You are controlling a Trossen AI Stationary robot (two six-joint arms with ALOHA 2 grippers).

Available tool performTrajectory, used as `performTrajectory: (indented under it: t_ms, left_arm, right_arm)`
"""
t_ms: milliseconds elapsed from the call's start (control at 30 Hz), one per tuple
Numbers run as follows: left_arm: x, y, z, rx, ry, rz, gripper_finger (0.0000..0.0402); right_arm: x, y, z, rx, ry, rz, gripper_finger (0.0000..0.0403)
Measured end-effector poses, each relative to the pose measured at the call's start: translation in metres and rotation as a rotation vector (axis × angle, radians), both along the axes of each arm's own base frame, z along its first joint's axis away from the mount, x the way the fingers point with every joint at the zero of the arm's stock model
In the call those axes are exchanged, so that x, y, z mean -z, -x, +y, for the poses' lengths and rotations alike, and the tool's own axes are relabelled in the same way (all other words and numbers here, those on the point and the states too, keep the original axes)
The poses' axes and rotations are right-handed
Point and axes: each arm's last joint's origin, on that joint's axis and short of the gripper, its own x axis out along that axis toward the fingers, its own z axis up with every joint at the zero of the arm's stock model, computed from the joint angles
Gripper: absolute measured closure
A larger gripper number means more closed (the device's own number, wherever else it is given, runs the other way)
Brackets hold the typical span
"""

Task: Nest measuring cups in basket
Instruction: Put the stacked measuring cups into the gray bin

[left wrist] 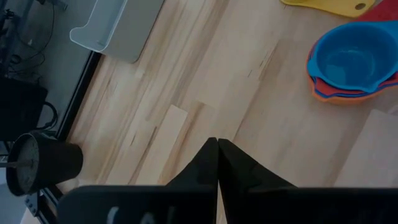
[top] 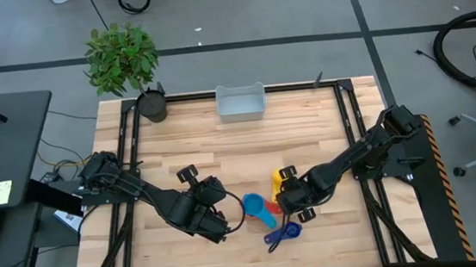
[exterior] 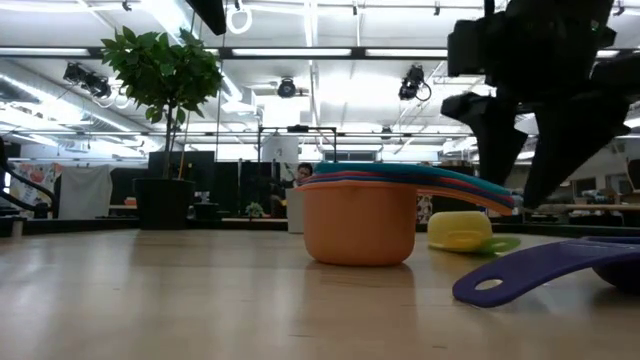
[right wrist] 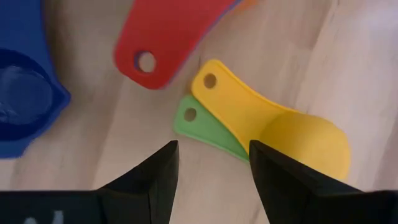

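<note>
Right wrist view: green cup (right wrist: 205, 132) under yellow (right wrist: 280, 130).

Left gripper (left wrist: 217, 155): fingers pressed together, arm reaching toward the centre. Right gripper (right wrist: 213, 163): fingers spread, pointing downward, arm bent inward.

Grey floor (top: 253, 11) crossed by dark lines; potted plant (top: 123, 57) at eleven o'clock; bright ceiling lights (exterior: 300, 50) overhead.

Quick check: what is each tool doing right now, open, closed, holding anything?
Left tool: closed, holding nothing, above bare table.
Right tool: open, empty, over the yellow cup and green cup.
</note>
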Motion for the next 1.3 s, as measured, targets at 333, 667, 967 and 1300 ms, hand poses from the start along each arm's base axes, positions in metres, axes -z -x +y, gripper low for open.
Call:
performTrajectory:
  t_ms: [333, 667, 967, 1300]
  left_arm:
    - [0.0, 0.0, 0.0, 0.001, 0.0, 0.0, 0.0395]
    - [0.0, 0.0, 0.0, -0.001, 0.001, -0.001, 0.0395]
    - [0.0, 0.0, 0.0, -0.002, 0.001, -0.002, 0.0395]
    - [0.0, 0.0, 0.0, -0.001, 0.001, -0.001, 0.0395]
  right_arm:
    - [0.012, 0.003, 0.001, 0.033, -0.049, -0.023, 0.0209]
    - [0.01, 0.0, 0.008, -0.032, -0.013, -0.093, 0.0242]
    - [0.021, 0.008, 0.009, -0.064, -0.07, -0.058, 0.0249]
    - [0.034, 0.011, 0.005, -0.043, 0.004, -0.133, 0.0252]
